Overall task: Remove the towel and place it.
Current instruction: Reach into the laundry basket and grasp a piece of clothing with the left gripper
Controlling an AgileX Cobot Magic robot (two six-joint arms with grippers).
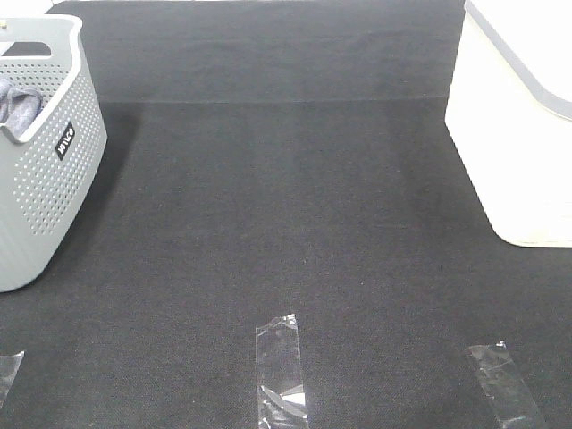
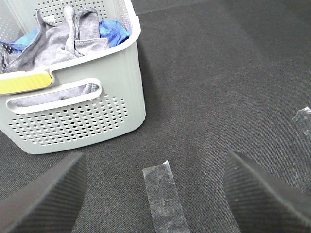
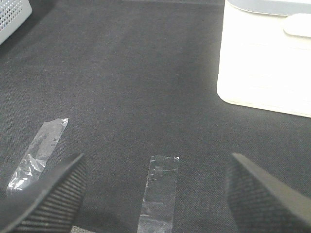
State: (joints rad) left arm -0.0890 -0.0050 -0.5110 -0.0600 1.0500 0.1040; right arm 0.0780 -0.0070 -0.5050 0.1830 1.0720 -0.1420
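The slate-grey towel (image 2: 58, 41) lies crumpled inside the grey perforated basket (image 2: 82, 121), beside a bright blue cloth (image 2: 111, 30). In the exterior high view the basket (image 1: 40, 170) stands at the far left with a bit of the towel (image 1: 18, 105) showing over its rim. My left gripper (image 2: 155, 199) is open and empty, high over the mat in front of the basket. My right gripper (image 3: 155, 199) is open and empty over the mat near the white box. Neither gripper shows in the exterior high view.
A white box (image 1: 523, 125) with a grey lid stands at the far right; it also shows in the right wrist view (image 3: 265, 58). Strips of clear tape (image 1: 280, 371) lie on the dark mat (image 1: 286, 206) near its front edge. A yellow grip (image 2: 24, 83) sits on the basket rim.
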